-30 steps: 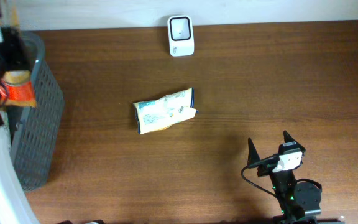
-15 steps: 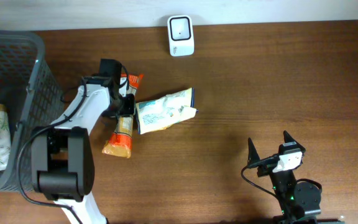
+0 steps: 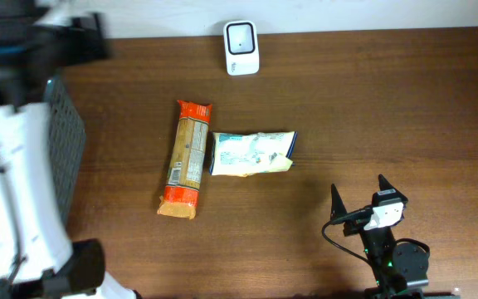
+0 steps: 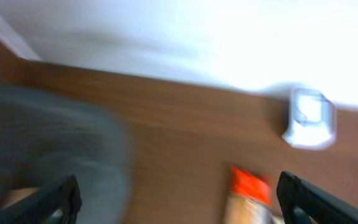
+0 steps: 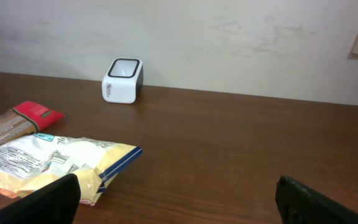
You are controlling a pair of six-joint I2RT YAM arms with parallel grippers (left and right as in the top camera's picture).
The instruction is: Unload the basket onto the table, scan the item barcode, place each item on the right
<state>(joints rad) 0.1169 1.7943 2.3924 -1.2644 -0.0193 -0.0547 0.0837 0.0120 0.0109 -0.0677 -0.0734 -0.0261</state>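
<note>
On the middle of the table (image 3: 388, 100), an orange cracker packet (image 3: 187, 159) and a white-and-blue snack pouch (image 3: 251, 154) are laid side by side, seemingly staged for the barcode scanner (image 3: 241, 47) at the far edge. The left gripper (image 4: 179, 180) and right gripper (image 3: 358, 189) are held empty, fingers apart.

The scanner (image 3: 241, 47) stood at the far edge of the table (image 3: 388, 108). Before it, mid-table, lay the packet (image 3: 186, 159), with the pouch (image 3: 251, 154) just beside it on the right. The basket (image 3: 69, 141) stood at the left, apart from both.
</note>
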